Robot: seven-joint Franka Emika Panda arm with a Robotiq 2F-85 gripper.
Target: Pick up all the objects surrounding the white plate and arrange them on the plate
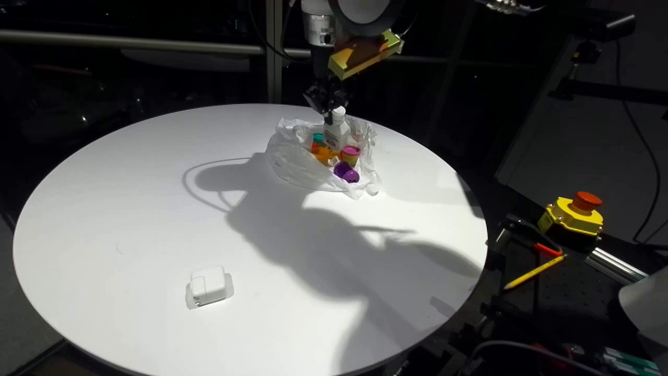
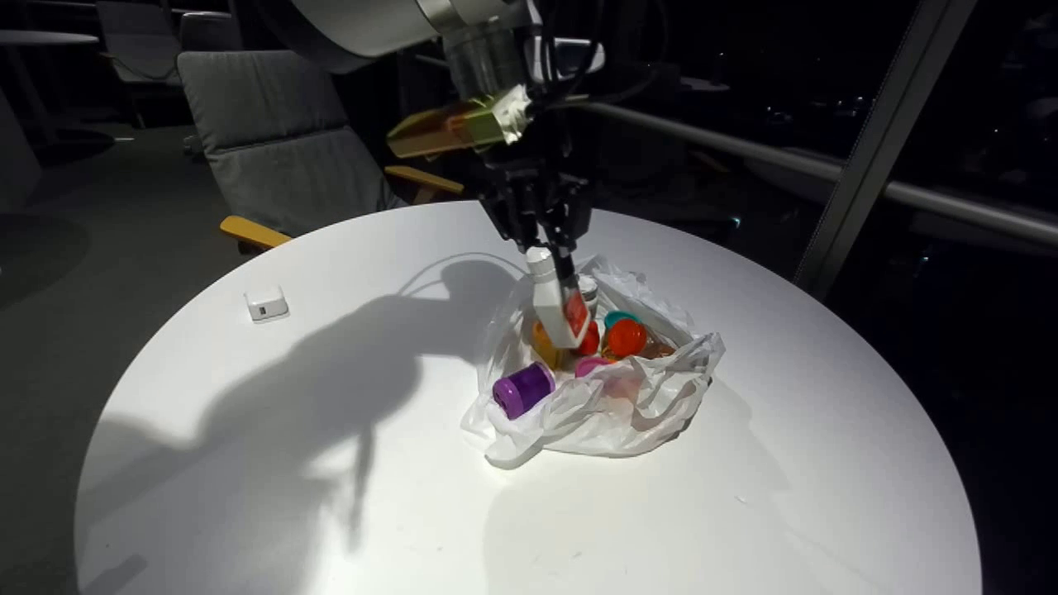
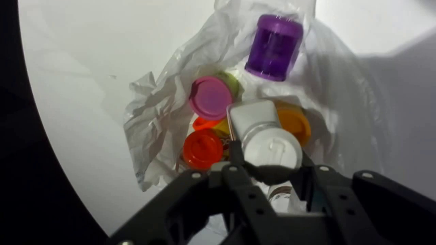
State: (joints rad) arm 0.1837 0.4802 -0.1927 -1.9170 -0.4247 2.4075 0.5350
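No white plate shows; an open white plastic bag (image 1: 292, 163) (image 2: 653, 409) (image 3: 344, 81) lies on the table with the objects in it. My gripper (image 1: 330, 108) (image 2: 552, 258) (image 3: 270, 157) is shut on a white bottle (image 1: 336, 136) (image 2: 554, 304) (image 3: 253, 114), tilted over the bag; whether its base touches anything is unclear. A purple tub (image 2: 524, 390) (image 3: 274, 51) lies on the bag's edge. Pink-lidded (image 3: 211, 98), red-lidded (image 3: 203, 149) and orange (image 3: 294, 124) tubs sit inside. A teal lid (image 2: 620, 318) and another white container (image 3: 281, 199) are partly hidden.
A white charger block (image 1: 207, 284) (image 2: 266, 303) lies on the round white table (image 1: 130, 209), away from the bag. A yellow box with a red button (image 1: 576, 214) stands beyond the table edge. A grey chair (image 2: 281, 149) stands behind the table.
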